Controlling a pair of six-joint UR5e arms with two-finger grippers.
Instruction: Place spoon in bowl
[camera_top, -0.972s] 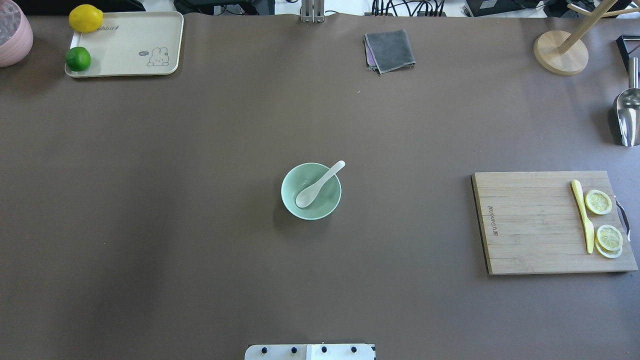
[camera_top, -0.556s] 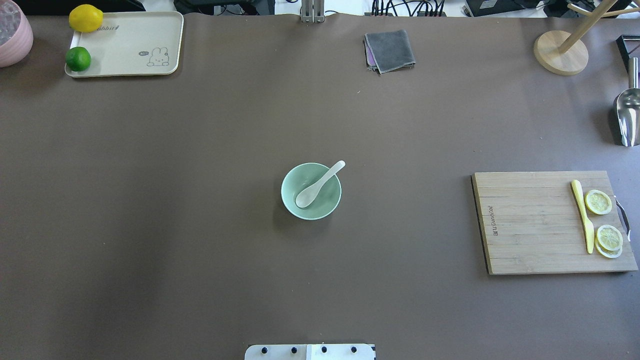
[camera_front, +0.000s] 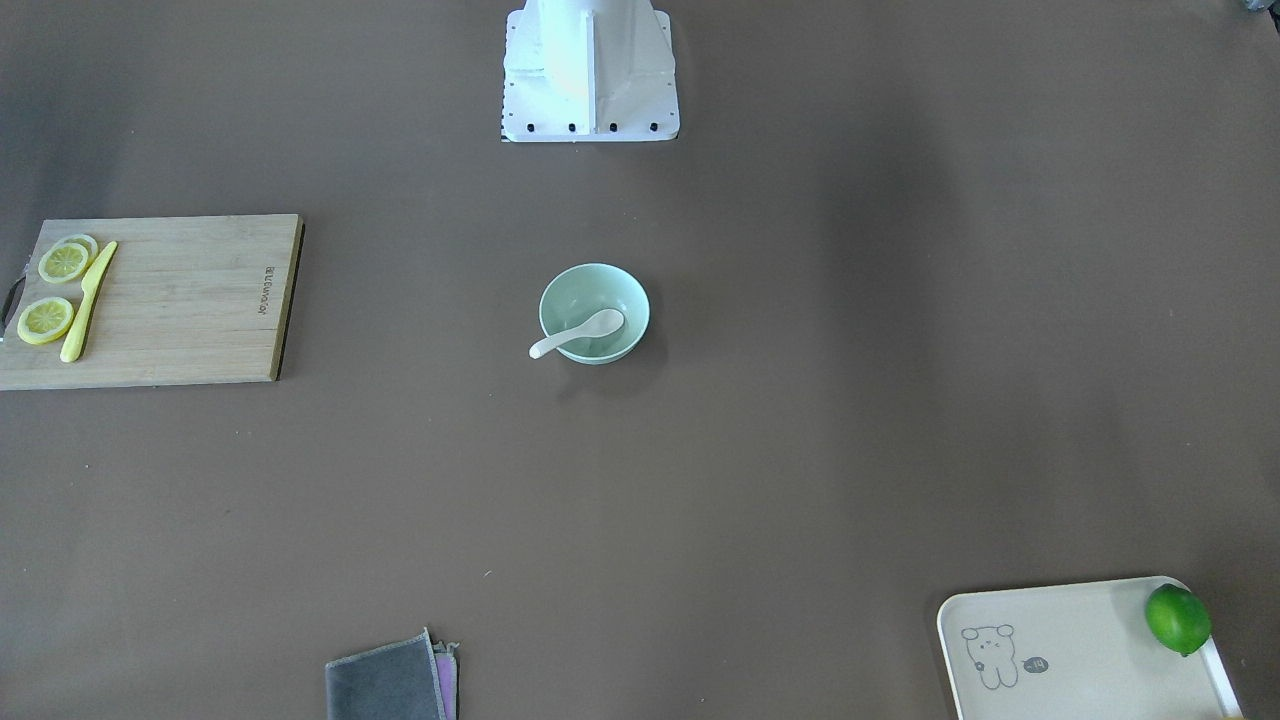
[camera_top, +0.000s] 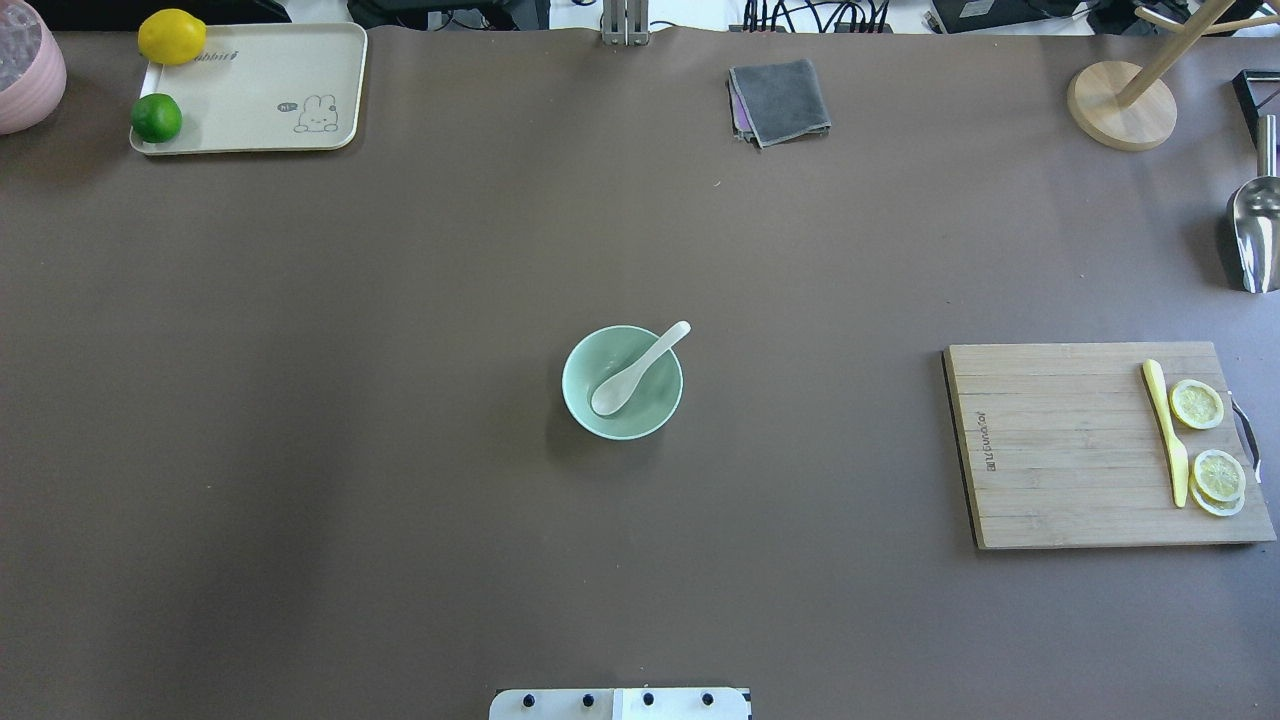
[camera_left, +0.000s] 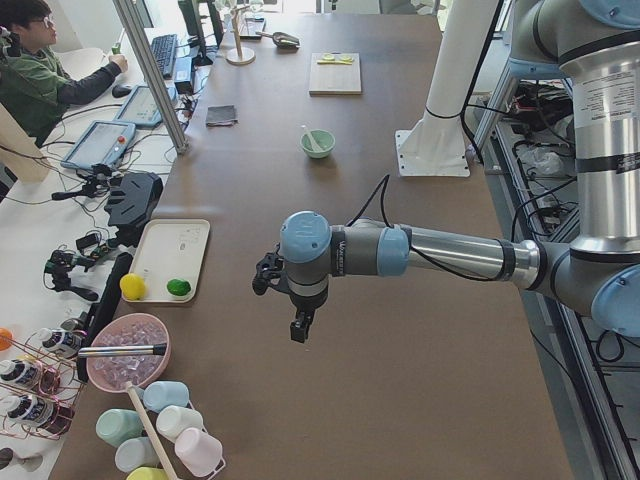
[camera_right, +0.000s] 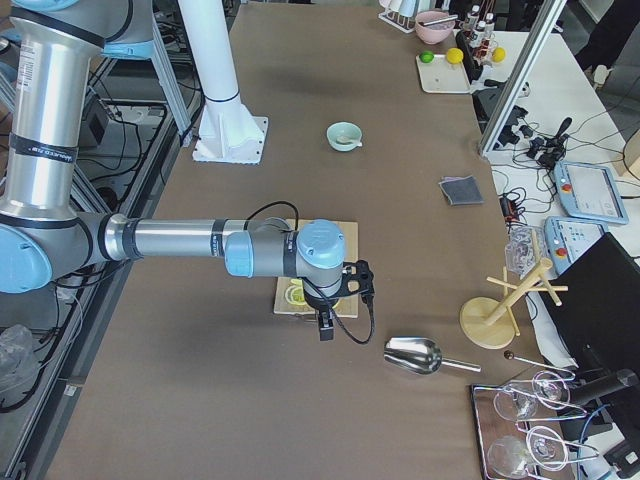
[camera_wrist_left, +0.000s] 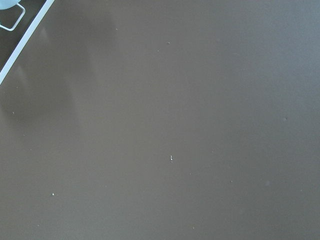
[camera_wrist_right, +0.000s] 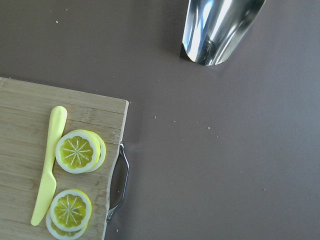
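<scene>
The white spoon (camera_top: 638, 368) rests in the mint-green bowl (camera_top: 577, 400) at the table's middle. Its scoop is inside and its handle leans over the far right rim. Both also show in the front-facing view, the spoon (camera_front: 578, 334) and the bowl (camera_front: 590, 285). My left gripper (camera_left: 298, 328) hangs over bare table near the left end, far from the bowl (camera_left: 318, 143). My right gripper (camera_right: 325, 326) hangs over the cutting board's outer edge at the right end. Neither shows in the overhead or front-facing views, and I cannot tell if they are open or shut.
A wooden cutting board (camera_top: 1060, 450) with a yellow knife (camera_top: 1165, 430) and lemon slices lies at the right. A steel scoop (camera_top: 1255, 235) and a wooden stand (camera_top: 1120, 105) are far right. A grey cloth (camera_top: 780, 100) is at the back. A tray (camera_top: 270, 90) holds a lemon and a lime.
</scene>
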